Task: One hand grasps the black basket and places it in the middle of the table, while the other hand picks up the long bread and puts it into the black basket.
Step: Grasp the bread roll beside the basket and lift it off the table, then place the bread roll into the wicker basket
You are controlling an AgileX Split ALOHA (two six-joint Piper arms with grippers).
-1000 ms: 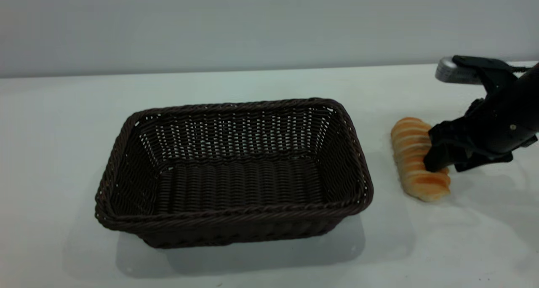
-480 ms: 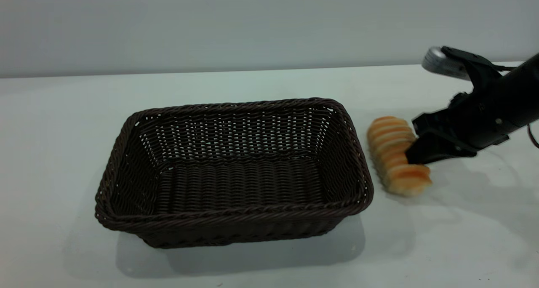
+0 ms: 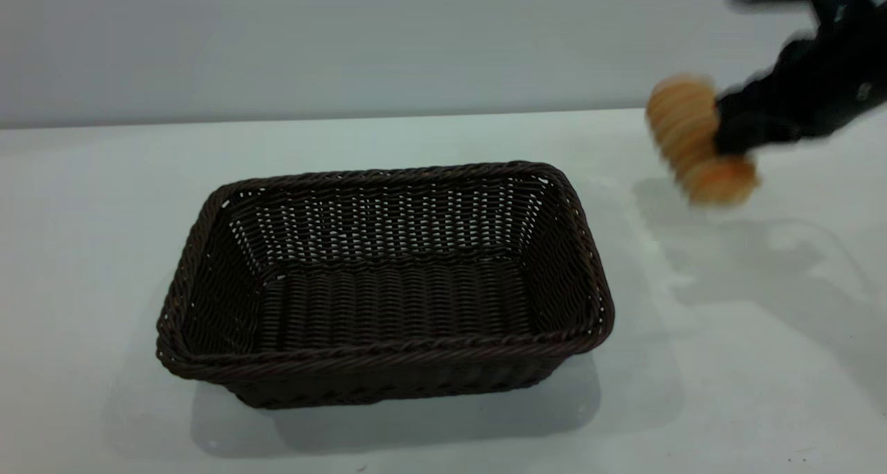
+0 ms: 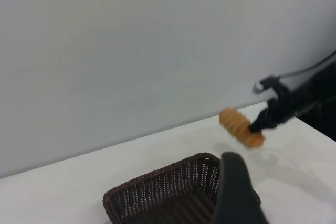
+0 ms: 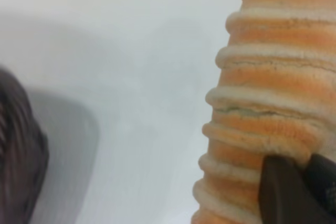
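Note:
The black basket (image 3: 388, 353) stands empty in the middle of the table (image 3: 727, 363). My right gripper (image 3: 727, 138) is shut on the long bread (image 3: 693, 138) and holds it in the air, to the right of the basket and well above the tabletop. The right wrist view shows the ridged orange and cream bread (image 5: 268, 93) close up, a dark fingertip (image 5: 283, 192) pressed against it, and the basket's edge (image 5: 18, 150) below. The left wrist view shows the basket (image 4: 168, 192), the lifted bread (image 4: 240, 127) and the right gripper (image 4: 262, 124). My left gripper (image 4: 236, 192) shows only as a dark shape there.
A plain grey wall runs behind the table. The bread and arm cast a shadow (image 3: 734, 252) on the bare tabletop right of the basket. The left arm is out of the exterior view.
My right gripper first slid the bread a little toward the basket, then lifted it off the table and up. The basket has not moved.

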